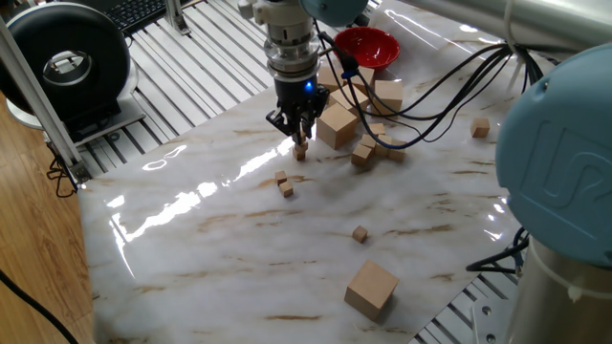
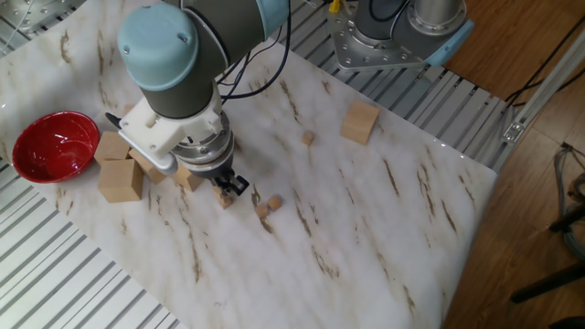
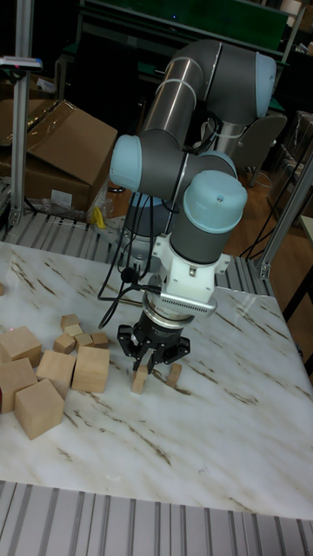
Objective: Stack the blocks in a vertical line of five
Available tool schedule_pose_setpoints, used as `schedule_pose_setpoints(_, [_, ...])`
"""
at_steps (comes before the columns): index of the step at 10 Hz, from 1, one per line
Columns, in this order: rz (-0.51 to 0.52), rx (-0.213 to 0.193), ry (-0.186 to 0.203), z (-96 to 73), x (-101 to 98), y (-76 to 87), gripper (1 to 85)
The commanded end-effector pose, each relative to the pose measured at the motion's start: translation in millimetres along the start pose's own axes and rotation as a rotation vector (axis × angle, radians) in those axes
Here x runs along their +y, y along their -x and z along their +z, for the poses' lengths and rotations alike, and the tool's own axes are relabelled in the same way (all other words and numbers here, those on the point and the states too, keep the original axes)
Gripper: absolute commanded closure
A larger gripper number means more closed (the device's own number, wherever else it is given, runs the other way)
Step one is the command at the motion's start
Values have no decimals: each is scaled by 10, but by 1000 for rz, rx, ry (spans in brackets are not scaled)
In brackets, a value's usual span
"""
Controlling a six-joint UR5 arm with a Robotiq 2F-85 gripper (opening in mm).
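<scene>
Gripper [image 1: 301, 134] fingers are around a small block [image 1: 301, 151], beside the large cube [image 1: 337, 125].

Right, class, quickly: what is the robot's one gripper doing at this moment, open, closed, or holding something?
Gripper: low over the table, fingers around a tiny block that seems to sit on another; whether it is gripping cannot be told.

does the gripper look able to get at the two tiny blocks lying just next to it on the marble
Probably yes. The gripper is low over a small stack of blocks, and the pair of tiny blocks lies close by on open tabletop, with nothing between them.
</scene>
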State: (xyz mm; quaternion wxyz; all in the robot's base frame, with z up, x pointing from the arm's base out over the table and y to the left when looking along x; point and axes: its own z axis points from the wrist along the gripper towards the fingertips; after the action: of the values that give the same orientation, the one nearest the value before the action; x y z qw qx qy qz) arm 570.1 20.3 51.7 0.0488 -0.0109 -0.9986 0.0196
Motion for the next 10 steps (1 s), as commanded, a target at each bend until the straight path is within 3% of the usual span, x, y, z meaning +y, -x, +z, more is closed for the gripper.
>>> schedule_pose_setpoints(1, [2,-1,9,11,13,9,847])
schedule_pose_setpoints(10, [1,17,7,40,-9,-49,847])
